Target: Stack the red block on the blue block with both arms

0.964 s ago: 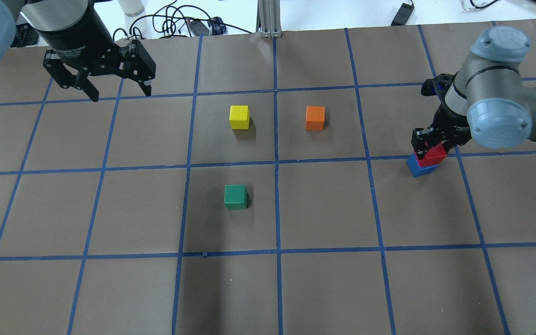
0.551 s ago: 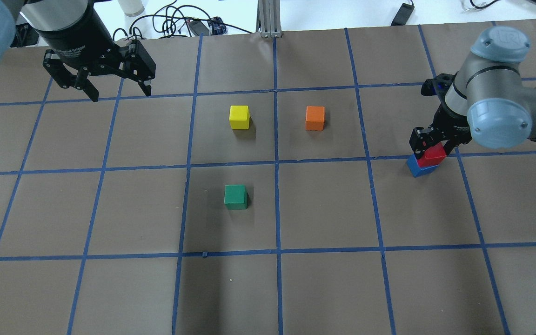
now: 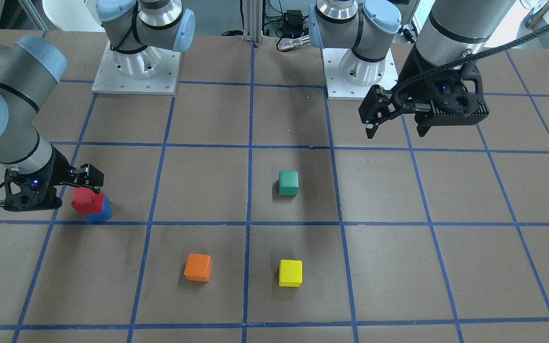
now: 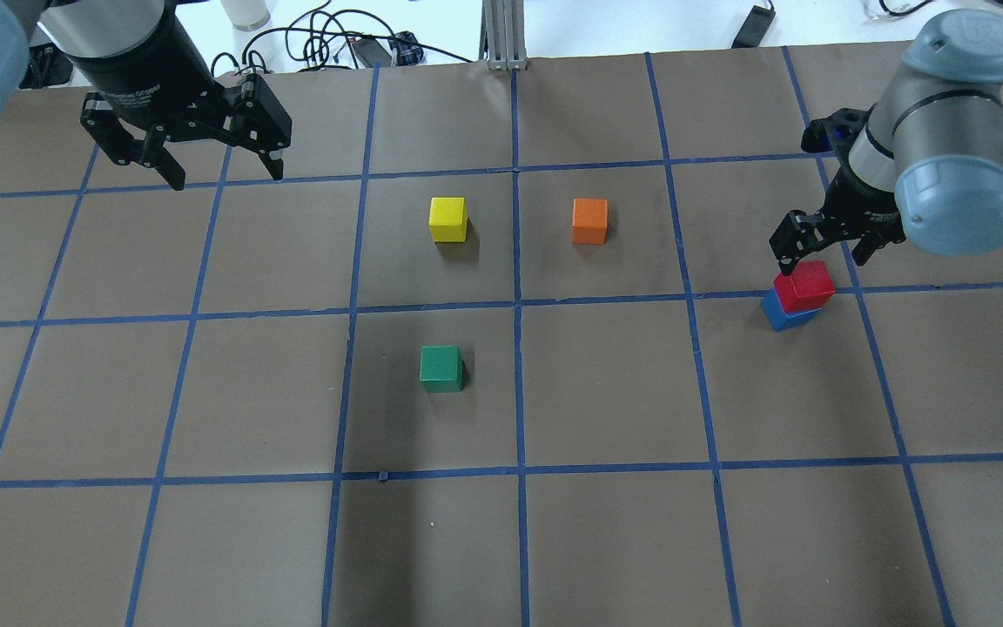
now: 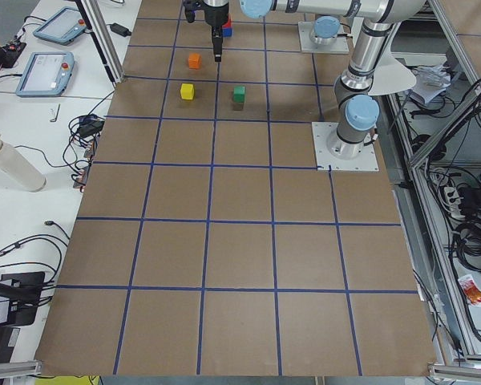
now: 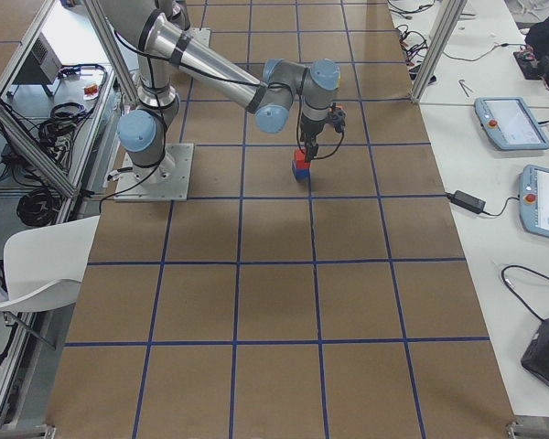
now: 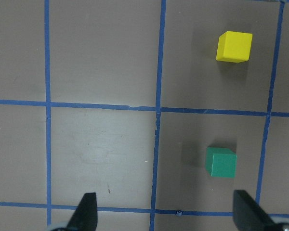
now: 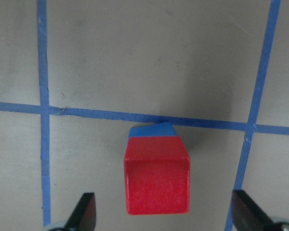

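Note:
The red block [image 4: 804, 285] rests on the blue block [image 4: 784, 313] at the right of the table, slightly offset from it. The stack also shows in the front view, red block [image 3: 86, 201] on blue block [image 3: 102, 212], and in the right wrist view, red block [image 8: 157, 180] on blue block [image 8: 151, 130]. My right gripper [image 4: 824, 255] is open and empty, just above and behind the stack, touching neither block. My left gripper [image 4: 227, 177] is open and empty, held high at the far left, away from all blocks.
A yellow cube [image 4: 448, 219], an orange cube [image 4: 589, 221] and a green cube [image 4: 441, 367] stand apart near the table's middle. The arm bases [image 3: 135, 71] stand at the robot's edge. Blue tape lines grid the brown table.
My right gripper has opened, let go of the red block and lifted up and back from the stack. The red block stays on the blue block. The left arm has not moved.

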`<state>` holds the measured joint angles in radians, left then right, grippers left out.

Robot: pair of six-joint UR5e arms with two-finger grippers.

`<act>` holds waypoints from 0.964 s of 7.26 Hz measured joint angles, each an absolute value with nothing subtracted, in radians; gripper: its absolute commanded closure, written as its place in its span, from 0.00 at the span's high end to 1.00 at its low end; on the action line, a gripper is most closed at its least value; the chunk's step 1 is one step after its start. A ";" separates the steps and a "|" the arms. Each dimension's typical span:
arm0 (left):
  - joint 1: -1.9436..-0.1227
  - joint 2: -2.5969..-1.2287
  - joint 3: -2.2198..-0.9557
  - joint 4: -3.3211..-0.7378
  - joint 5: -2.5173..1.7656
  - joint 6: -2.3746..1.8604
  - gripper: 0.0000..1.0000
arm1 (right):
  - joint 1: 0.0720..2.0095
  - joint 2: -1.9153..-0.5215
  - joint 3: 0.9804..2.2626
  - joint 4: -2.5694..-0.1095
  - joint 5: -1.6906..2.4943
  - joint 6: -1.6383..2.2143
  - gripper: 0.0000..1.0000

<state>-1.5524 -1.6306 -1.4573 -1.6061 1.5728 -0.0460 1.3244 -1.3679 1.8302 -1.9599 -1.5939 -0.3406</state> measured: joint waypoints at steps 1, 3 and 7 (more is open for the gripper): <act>-1.552 -1.631 -1.457 -1.606 1.573 -0.046 1.00 | 1.326 -1.388 1.806 -1.919 -1.585 -0.335 1.00; -1.552 -1.631 -1.457 -1.606 1.574 -0.046 1.00 | 1.339 -1.425 1.764 -1.844 -1.562 -0.300 1.00; -1.552 -1.630 -1.457 -1.606 1.574 -0.046 1.00 | 1.444 -1.458 1.580 -1.598 -1.541 -0.091 1.00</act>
